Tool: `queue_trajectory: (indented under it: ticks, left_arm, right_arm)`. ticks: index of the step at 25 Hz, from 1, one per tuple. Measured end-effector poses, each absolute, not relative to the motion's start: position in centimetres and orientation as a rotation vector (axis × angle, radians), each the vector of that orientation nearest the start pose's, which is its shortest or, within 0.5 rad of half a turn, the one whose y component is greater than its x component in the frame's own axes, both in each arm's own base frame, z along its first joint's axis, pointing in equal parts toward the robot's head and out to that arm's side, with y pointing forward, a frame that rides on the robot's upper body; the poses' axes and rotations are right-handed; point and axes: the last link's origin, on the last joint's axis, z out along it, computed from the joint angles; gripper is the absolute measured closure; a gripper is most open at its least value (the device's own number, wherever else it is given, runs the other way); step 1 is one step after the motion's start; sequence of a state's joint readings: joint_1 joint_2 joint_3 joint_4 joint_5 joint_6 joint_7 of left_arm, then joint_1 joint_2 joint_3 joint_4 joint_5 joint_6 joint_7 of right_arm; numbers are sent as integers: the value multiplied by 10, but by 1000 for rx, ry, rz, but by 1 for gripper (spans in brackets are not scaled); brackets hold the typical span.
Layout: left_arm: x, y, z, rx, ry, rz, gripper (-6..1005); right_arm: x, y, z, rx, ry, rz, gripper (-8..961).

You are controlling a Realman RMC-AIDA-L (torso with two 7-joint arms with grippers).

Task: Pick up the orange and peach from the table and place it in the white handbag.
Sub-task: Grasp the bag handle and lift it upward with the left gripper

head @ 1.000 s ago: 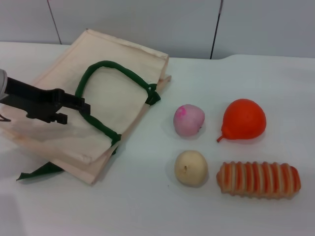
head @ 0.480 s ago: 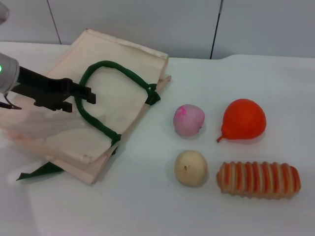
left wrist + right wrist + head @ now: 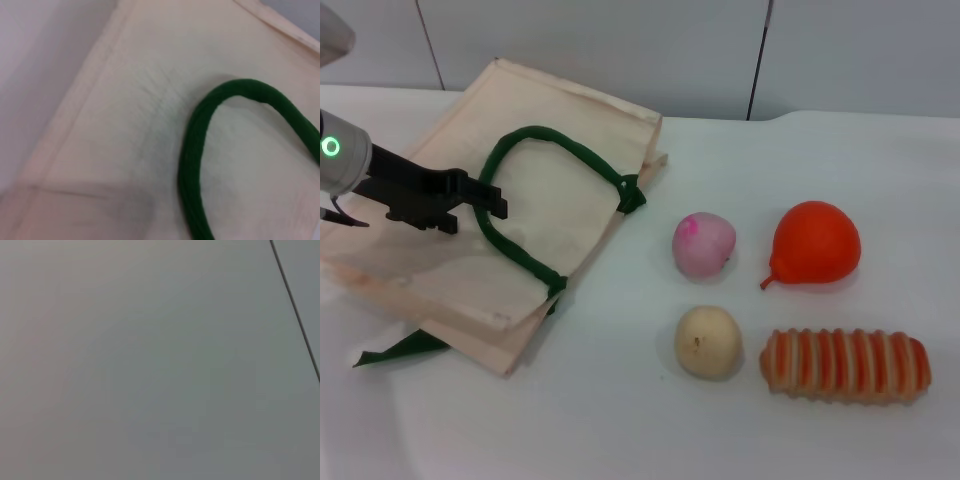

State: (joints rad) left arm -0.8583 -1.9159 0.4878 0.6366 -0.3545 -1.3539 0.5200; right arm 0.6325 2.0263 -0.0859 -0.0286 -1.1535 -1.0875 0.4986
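The left gripper [image 3: 495, 203] hovers with jaws wide apart, holding nothing, at the green handle [image 3: 520, 200] of the flat white handbag [image 3: 560, 120], so it may pinch cloth too, while the orange [image 3: 816, 243] and peach [image 3: 704, 244] wait on the worktop [image 3: 620, 420].

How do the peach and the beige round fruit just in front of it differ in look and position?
The peach is pale pink with a magenta blotch on top; the beige fruit is plain cream with a small dark dimple. The peach lies farther from the robot, level with the orange; the beige fruit lies nearer, beside the striped bread loaf. Both are roundish, similar in size, and rest untouched on the table.
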Motion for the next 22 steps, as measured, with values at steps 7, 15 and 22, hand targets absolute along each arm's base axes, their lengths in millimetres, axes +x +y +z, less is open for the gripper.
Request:
queue_trajectory:
  ticks: [7, 15, 22]
  left_arm:
    - [-280, 425, 63, -1983, -1779, -29, 156]
    - [-278, 432, 51, -1994, -1738, 13, 156]
    - [-278, 435, 48, -1990, -1720, 9, 156]
  right_arm:
    - [330, 393, 50, -1385, 730, 872, 73]
    - [328, 394, 50, -1387, 729, 876, 73]
    - [327, 395, 50, -1389, 728, 878, 73]
